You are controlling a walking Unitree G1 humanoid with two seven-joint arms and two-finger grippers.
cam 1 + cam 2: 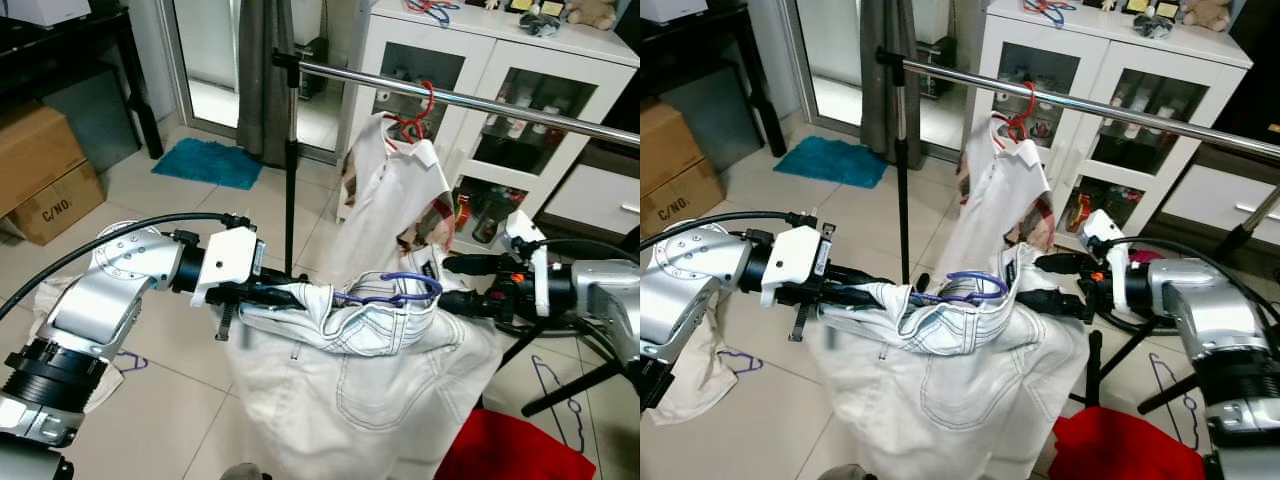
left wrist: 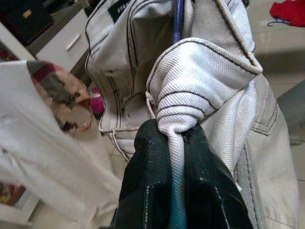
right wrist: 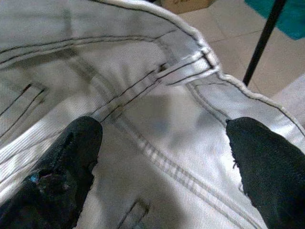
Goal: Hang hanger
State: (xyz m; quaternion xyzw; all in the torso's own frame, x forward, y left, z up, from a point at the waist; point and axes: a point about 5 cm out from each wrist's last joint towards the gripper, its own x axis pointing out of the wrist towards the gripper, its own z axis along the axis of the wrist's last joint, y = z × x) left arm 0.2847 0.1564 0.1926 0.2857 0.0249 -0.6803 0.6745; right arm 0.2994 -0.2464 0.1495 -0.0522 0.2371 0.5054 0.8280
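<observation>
Hanger (image 1: 395, 290), blue, lies in waistband of white jeans (image 1: 360, 370). Left gripper (image 2: 178, 191) pinches bunched waistband; right gripper (image 3: 162, 157), fingers spread, presses opposite edge. Steel rail (image 1: 470, 100) above (red hanger and shirt (image 1: 400, 190) hung), open span rightward.

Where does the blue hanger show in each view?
Left eye: blue hanger at centre, lying in the waistband of the white jeans.
Right eye: centre, slightly left.
Left wrist: thin blue strip at top centre.
Right wrist: not in it.
Shared landmark: the jeans' waistband.
</observation>
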